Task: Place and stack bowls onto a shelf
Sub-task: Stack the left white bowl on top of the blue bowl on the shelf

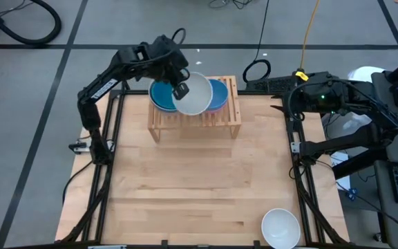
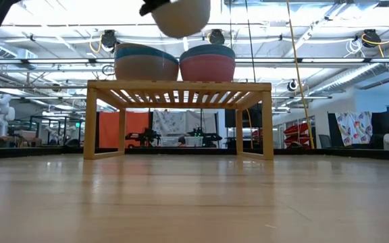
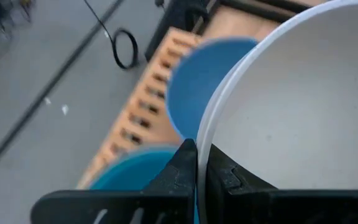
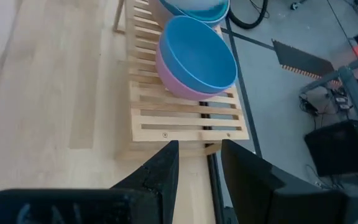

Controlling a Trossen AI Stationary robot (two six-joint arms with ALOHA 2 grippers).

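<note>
White plastic catches the light as the left hand [image 1: 180,90] pinches the rim of a white bowl [image 1: 196,95], holding it in the air above the shelf [image 1: 195,118] at the far side of the bench [image 1: 199,187]. Two stacks already sit on the slats: a teal-topped stack [image 1: 160,95] on the left and a blue bowl nested in a pink one [image 4: 197,59] on the right. The carried bowl hangs between and above them, clear of both (the low view shows a gap beneath it). The step in hand appears to be stacking; the next move calls for centring the bowl over one stack, lowering it level, then letting go. A second white bowl [image 1: 280,227] waits at the near right corner. The right hand [image 4: 199,165], fingers spread, idles above the bench's right side.
</note>
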